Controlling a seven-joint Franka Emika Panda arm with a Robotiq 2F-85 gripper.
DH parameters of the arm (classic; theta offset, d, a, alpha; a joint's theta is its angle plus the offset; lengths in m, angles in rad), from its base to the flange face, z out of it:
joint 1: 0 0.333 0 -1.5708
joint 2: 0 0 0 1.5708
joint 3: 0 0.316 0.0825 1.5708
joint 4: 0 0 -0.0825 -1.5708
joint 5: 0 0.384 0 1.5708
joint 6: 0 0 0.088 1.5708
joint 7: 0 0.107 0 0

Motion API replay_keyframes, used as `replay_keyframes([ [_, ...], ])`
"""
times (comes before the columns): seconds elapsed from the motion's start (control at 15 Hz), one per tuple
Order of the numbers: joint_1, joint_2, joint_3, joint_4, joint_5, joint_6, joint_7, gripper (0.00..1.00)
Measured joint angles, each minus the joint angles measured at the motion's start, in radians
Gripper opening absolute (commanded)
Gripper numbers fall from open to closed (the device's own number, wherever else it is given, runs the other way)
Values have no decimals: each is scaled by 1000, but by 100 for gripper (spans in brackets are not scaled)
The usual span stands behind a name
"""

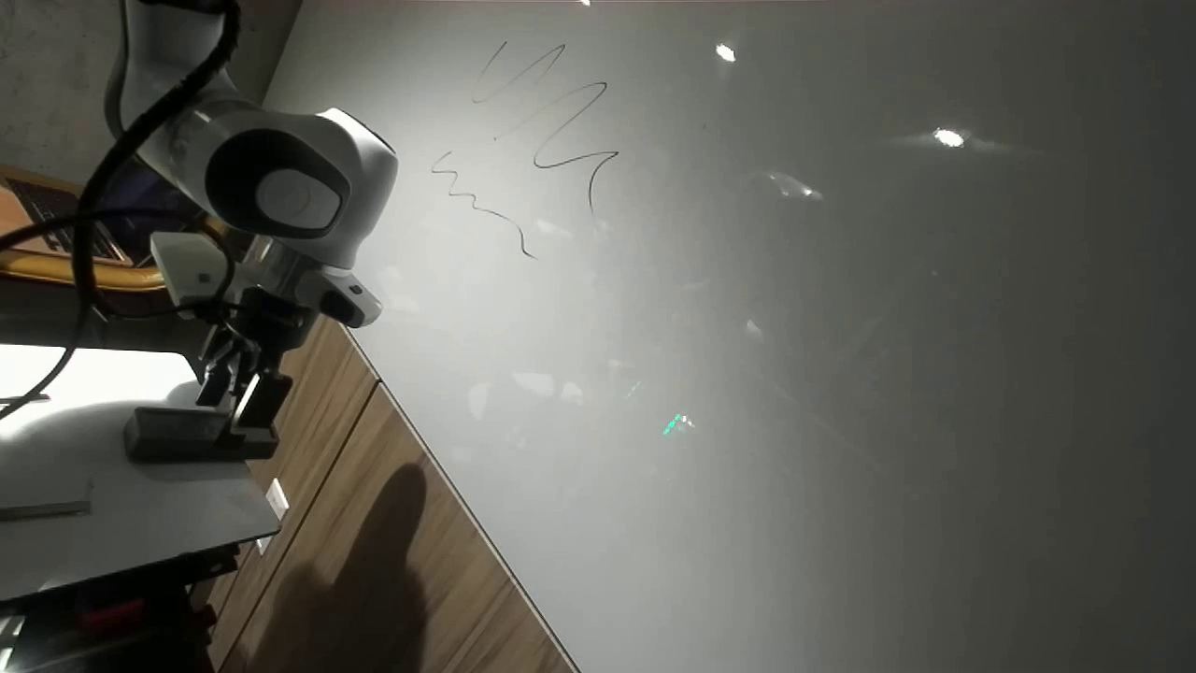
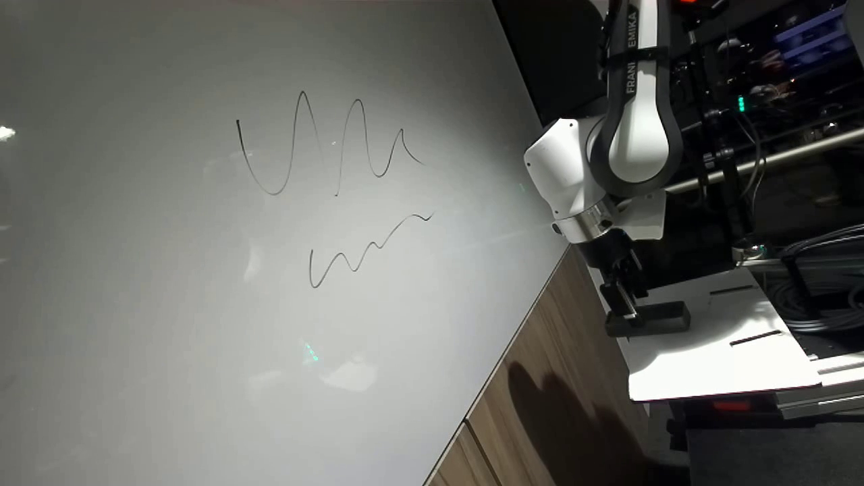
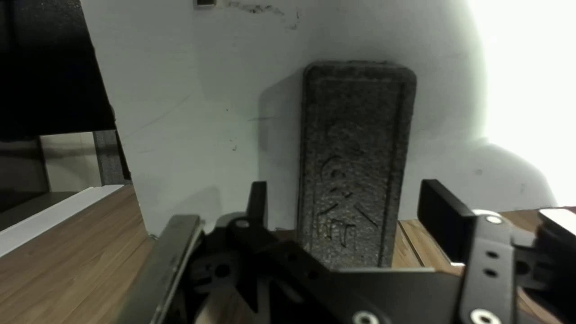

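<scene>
"Two fingers (image 3: 443, 204) first, in the wrist view: how does our end effector (image 3: 344, 202) stand?"

"Wide. We see the dark block (image 3: 353, 166) between them with room on either side, so we hold nothing."

"And where does the block lie?"

"On the white desk (image 3: 202, 148), its near end seeming to reach past the edge. We judge that overhang the main danger: a nudge from a fingertip could tip it off."

"What do we find in an exterior view?"

"Our fingers straddle the block at its end nearest the wood panelling (image 1: 448, 561). Beyond, pen strokes (image 1: 575, 161) mark a whiteboard (image 1: 794, 523). Closing so far off-centre could let the block's longer side sag or twist, we think."

"Then, in an exterior view where dark strips (image 2: 754, 338) line the desk, do we see contact?"

"There we cannot tell whether a finger brushes the block's side. If one did, lifting away askew could drag the block with it towards the brink."
</scene>
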Motion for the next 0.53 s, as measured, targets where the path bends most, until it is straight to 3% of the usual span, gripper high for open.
replay_keyframes([
  [0.4,0,16,-21,-4,-19,0,-2,100],
  [0.53,2,30,-21,-4,-19,1,-2,74],
])
